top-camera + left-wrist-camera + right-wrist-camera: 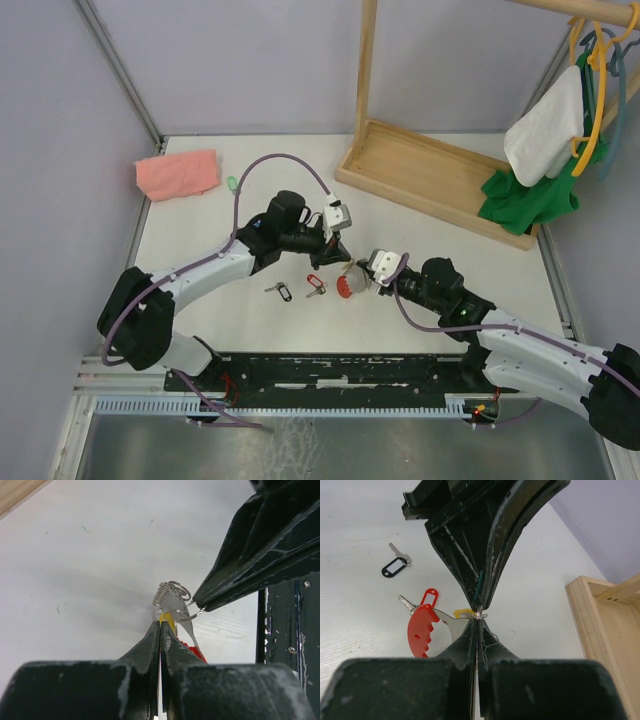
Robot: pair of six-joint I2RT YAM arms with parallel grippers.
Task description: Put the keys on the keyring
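The keyring's red crescent [420,630] and silver coiled-wire loop [163,594] hang between my two grippers over the middle of the table. My left gripper [161,623] is shut, pinching thin wire beside a yellow tag [170,620]. My right gripper [477,622] is shut tip to tip against it, on a wire ring [480,612]. In the top view the left gripper [337,246], right gripper [361,272] and keyring [345,287] meet. A red-tagged key [316,285] and a black-tagged key [280,291] lie on the table to the left.
A green tag [231,183] and a pink cloth [178,173] lie at the back left. A wooden rack base [440,180] runs along the back right, with white and green clothes [545,160] hanging on hangers above it.
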